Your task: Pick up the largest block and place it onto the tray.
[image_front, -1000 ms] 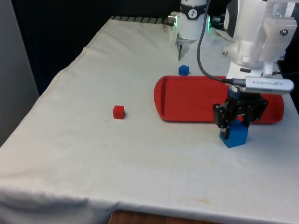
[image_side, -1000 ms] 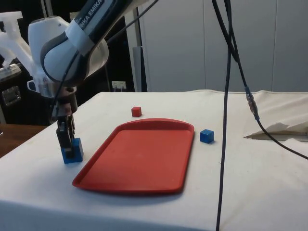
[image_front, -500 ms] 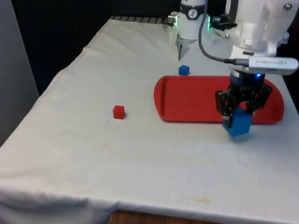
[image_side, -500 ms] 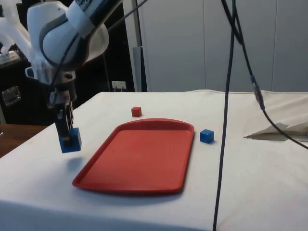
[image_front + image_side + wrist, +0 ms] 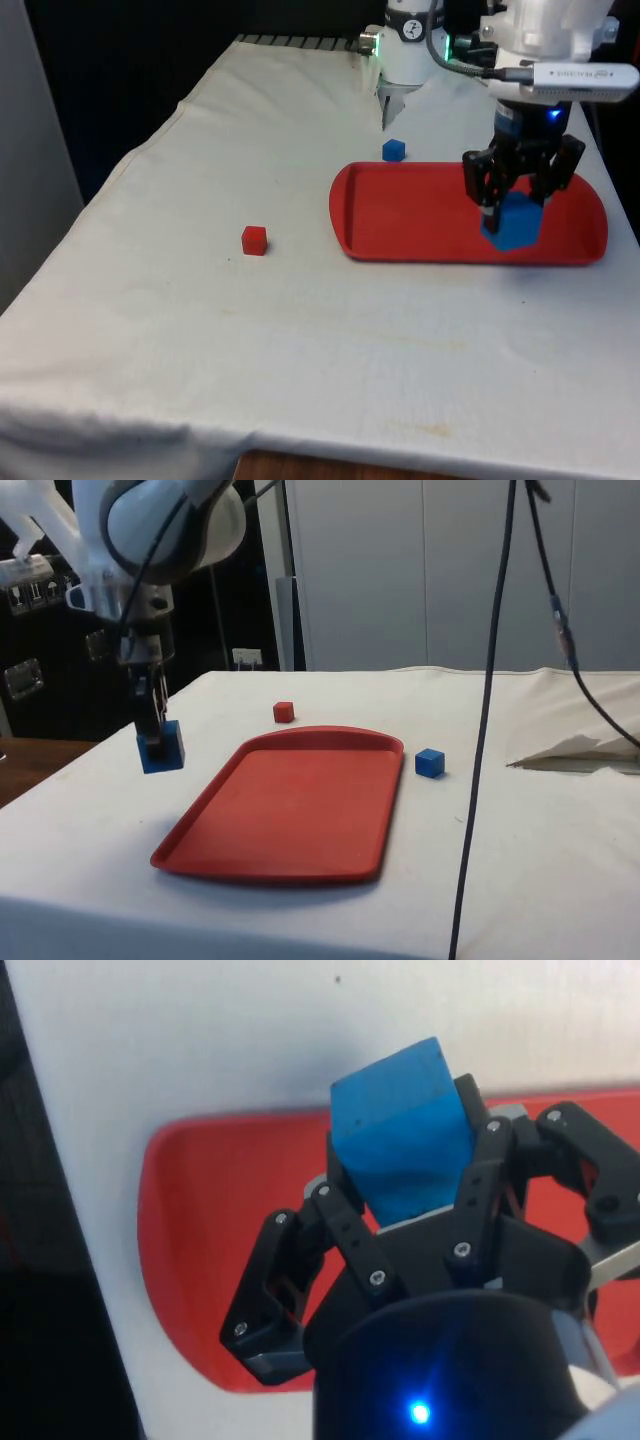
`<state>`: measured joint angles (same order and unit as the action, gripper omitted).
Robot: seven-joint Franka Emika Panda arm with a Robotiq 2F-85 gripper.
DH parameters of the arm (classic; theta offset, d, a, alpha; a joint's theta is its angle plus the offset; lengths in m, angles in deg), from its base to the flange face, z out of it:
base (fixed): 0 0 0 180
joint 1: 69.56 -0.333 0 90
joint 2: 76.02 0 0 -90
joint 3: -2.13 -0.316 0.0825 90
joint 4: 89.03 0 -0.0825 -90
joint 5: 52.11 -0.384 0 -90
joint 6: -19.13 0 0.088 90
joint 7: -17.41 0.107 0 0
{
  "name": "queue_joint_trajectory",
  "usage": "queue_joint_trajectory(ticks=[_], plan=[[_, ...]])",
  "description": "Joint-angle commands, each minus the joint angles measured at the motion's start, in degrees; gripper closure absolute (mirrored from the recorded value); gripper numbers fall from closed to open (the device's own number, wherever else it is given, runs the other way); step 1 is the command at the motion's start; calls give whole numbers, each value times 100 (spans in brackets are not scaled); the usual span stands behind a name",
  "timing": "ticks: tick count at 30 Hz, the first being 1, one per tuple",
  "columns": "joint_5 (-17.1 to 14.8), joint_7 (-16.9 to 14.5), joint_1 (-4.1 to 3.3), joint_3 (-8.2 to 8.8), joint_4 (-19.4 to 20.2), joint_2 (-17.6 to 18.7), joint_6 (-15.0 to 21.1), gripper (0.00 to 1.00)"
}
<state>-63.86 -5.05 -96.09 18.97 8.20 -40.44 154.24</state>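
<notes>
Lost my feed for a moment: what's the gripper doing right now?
Gripper: shut on the large blue block, held in the air by the red tray.

White glossy arm (image 5: pixel 165 520), rounded joint housings, black cable (image 5: pixel 490 710) hanging from it. Gripper (image 5: pixel 522 195) black: linkage fingers (image 5: pixel 345 1235) with silver screws at the pivots, round black body behind the jaws. Green light ring on the base (image 5: pixel 410 40).

Even, bright overhead light; soft shadows on the cloth (image 5: pixel 300 330).
</notes>
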Motion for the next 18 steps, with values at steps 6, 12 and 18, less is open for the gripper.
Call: queue_joint_trajectory(ticks=[6,12,18], plan=[[97,52,-103,34,521,-418,132,100],[155,40,-126,29,842,-659,201,100],[166,-40,-103,-6,1100,-819,309,100]])
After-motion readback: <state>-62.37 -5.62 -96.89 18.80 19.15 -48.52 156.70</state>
